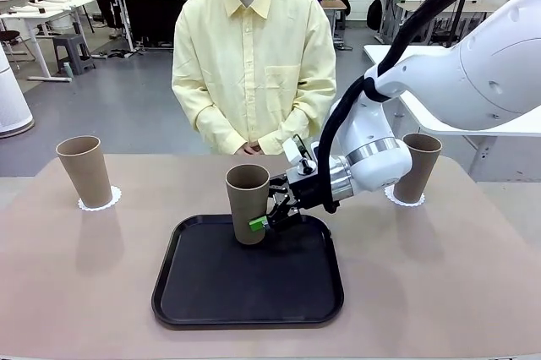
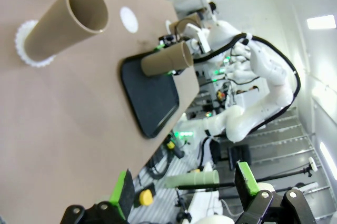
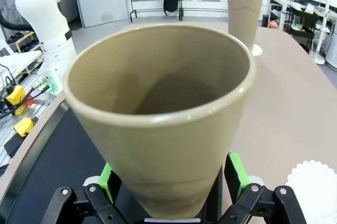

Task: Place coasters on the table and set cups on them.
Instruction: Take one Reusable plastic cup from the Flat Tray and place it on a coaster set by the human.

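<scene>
Here the right gripper (image 1: 269, 218) straddles a cup (image 1: 247, 202) near the tray's far rim (image 1: 245, 219).

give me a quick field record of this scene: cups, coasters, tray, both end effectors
cups on coasters: left cup and right cup, each upright on a coaster
third cup: middle cup, upright on the black tray
bare coaster: free coaster on the beige table, beyond the tray
right end effector: right end effector, pads either side of the middle cup's lower part, jaws wide
left end effector: left end effector, open, holding nothing, off the table's edge
person: hands clasped at far side
</scene>
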### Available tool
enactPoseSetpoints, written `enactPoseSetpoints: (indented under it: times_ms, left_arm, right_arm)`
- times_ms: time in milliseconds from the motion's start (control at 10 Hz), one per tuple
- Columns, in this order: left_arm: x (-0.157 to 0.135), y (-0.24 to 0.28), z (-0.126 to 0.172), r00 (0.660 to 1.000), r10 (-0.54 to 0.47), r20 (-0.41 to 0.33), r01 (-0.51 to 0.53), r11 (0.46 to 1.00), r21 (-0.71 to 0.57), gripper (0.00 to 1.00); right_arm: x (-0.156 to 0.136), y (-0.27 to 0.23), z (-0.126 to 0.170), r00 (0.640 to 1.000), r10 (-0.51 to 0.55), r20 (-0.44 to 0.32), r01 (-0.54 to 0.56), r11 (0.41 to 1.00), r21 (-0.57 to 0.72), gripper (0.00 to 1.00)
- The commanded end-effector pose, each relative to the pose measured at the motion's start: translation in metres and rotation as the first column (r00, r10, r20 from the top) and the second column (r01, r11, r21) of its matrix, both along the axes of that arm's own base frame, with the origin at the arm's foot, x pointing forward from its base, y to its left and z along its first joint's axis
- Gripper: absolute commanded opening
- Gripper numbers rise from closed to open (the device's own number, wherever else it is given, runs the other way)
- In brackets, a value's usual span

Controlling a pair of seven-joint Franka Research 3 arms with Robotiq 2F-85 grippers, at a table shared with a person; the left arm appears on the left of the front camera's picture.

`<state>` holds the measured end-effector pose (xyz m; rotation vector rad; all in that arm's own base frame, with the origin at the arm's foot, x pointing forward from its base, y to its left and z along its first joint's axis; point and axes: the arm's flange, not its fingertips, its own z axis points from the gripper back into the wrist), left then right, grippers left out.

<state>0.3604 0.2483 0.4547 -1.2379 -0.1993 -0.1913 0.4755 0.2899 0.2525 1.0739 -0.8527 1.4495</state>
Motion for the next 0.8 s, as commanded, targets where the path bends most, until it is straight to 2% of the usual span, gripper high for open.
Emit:
enactPoseSetpoints:
  times_ms: [0, 200, 300, 400, 500, 600, 700]
  left_arm:
    - [-0.0003, 0.0008, 0.0020, 1.000, 0.004, -0.005, -0.004, 1.000, -0.003, 1.00]
    - [-0.0003, 0.0008, 0.0020, 1.000, 0.004, -0.005, -0.004, 1.000, -0.003, 1.00]
    - [-0.0003, 0.0008, 0.0020, 1.000, 0.004, -0.005, -0.004, 1.000, -0.003, 1.00]
    - [-0.0003, 0.0008, 0.0020, 1.000, 0.004, -0.005, -0.004, 1.000, -0.003, 1.00]
    - [-0.0003, 0.0008, 0.0020, 1.000, 0.004, -0.005, -0.004, 1.000, -0.003, 1.00]
    - [-0.0003, 0.0008, 0.0020, 1.000, 0.004, -0.005, -0.004, 1.000, -0.003, 1.00]
    - [-0.0003, 0.0008, 0.0020, 1.000, 0.004, -0.005, -0.004, 1.000, -0.003, 1.00]
  right_arm:
    - [0.0070, 0.0127, -0.0021, 0.999, 0.039, -0.017, -0.039, 0.999, -0.028, 1.00]
    - [0.0072, 0.0167, -0.0037, 0.999, 0.048, -0.013, -0.049, 0.998, -0.028, 1.00]
    - [0.0074, 0.0159, -0.0043, 0.998, 0.058, -0.002, -0.058, 0.998, -0.015, 0.89]
    - [0.0075, 0.0151, -0.0048, 0.998, 0.061, 0.003, -0.061, 0.998, -0.010, 0.43]
    - [0.0081, 0.0150, -0.0054, 0.998, 0.061, 0.002, -0.061, 0.998, -0.003, 0.32]
    - [0.0080, 0.0144, -0.0060, 0.998, 0.062, 0.000, -0.062, 0.998, 0.000, 0.00]
    - [0.0081, 0.0137, -0.0063, 0.998, 0.059, 0.000, -0.059, 0.998, 0.003, 0.00]
